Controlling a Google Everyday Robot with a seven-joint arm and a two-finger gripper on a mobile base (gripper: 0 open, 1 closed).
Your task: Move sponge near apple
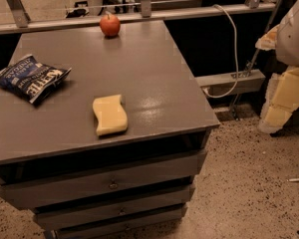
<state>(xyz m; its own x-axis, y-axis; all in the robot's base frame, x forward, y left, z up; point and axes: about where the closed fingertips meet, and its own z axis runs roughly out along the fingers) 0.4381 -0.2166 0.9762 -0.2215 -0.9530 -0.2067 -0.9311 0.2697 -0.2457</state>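
Note:
The sponge (109, 114) is a flat pale-yellow pad with wavy ends, lying near the front of the grey cabinet top (154, 78). The apple (110, 24) is small, round and red, and stands at the far edge of the top, well behind the sponge. My gripper (281, 103) hangs at the right edge of the view, off the cabinet and to the right of it, with pale-yellow blocky fingers (289, 91) pointing down over the floor. It holds nothing and is far from both the sponge and the apple.
A dark blue chip bag (31, 77) lies on the left side of the cabinet top. The cabinet has several drawers (109, 183) below. A white cable (233, 49) and a grey rail (229, 81) sit behind the cabinet on the right. The floor is speckled (254, 183).

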